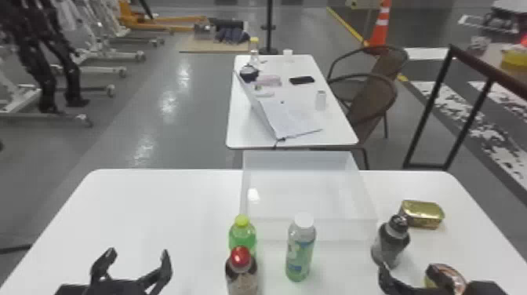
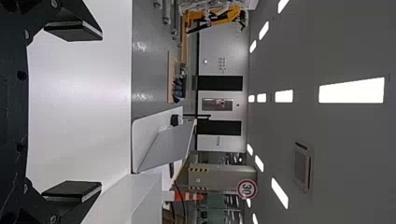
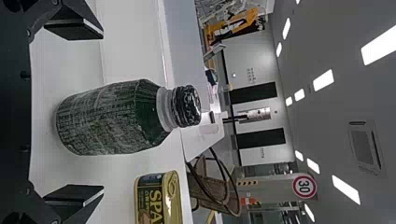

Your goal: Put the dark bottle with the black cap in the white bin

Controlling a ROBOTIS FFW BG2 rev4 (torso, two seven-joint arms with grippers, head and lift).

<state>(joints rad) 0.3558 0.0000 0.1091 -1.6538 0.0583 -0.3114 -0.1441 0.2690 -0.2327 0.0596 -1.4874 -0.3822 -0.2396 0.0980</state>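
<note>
At four o'clock from the white bin (image 1: 308,225), upright on the table (image 1: 164,212), we list one dark bottle (image 1: 387,245) with a black cap; the head view loses a little of its base behind a fingertip. The right wrist view gives us its mottled label and shows a gap on either side of it.

Right gripper (image 1: 407,268): just before the bottle, fingers spread, pinching nothing; its rear is cut off by the lower edge.

Left gripper (image 1: 138,252): at eight o'clock from the bin, fingers wide apart, holding nothing, its base likewise cropped.

Gold tin (image 1: 422,215): at three o'clock from the bin, partly behind the bottle.

Round item (image 1: 451,272), orange and yellow: behind a right finger, so mostly hidden; we cannot tell its kind.

White-capped bottle (image 1: 300,251): at six o'clock, overlapping the bin's near wall.

Green bottle (image 1: 240,234), yellow-capped: at eight o'clock, its lower part hidden by the red-capped bottle (image 1: 241,274), at seven, whose own foot runs out of view.
</note>
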